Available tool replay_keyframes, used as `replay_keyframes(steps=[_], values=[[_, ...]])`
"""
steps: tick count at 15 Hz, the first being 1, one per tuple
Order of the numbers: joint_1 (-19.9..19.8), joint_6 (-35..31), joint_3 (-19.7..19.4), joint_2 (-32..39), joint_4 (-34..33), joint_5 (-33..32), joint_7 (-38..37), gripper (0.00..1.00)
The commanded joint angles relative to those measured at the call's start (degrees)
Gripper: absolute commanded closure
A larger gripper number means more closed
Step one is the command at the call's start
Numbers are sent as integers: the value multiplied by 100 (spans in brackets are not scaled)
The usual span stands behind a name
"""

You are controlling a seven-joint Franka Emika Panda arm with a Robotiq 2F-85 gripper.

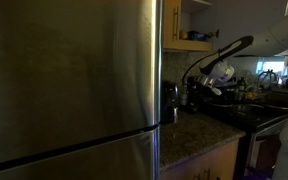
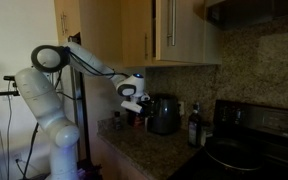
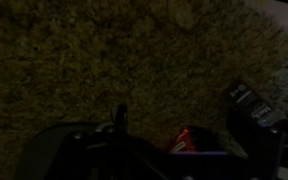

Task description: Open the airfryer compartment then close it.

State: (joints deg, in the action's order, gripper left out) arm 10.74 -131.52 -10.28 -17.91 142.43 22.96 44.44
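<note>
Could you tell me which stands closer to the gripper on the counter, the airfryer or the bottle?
The airfryer, the broad dark appliance: it stands right beside the gripper, while the slim bottle stands beyond it, toward the stove.

Brushed-metal fridge, speckled granite counter, wooden cabinets, glossy dark airfryer

Your white arm rises at the lower left of the frame, bends near the upper left, and reaches rightward to mid-frame. The end effector at its tip points downward. The wrist view is too dark to show how its jaws stand.
</note>
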Motion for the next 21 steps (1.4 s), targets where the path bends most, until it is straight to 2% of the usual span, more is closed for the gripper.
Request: replay_keyframes(steps=[1,5,7,8,11,15,19,21], values=[[-173,74,146,8,-51,36,32,0],[-194,73,156,9,-82,33,30,0],[-243,1319,118,-151,-168,-185,-69,0],[-95,970,225,915,-508,22,-45,0],[-148,1286,478,1590,-755,-85,-225,0],[-325,168,882,2352,-1060,-262,-887,0],[-454,-1693,1159,2757,-1189,-236,-1259,0],[-557,-2315,1320,2906,-1240,-115,-1365,0]])
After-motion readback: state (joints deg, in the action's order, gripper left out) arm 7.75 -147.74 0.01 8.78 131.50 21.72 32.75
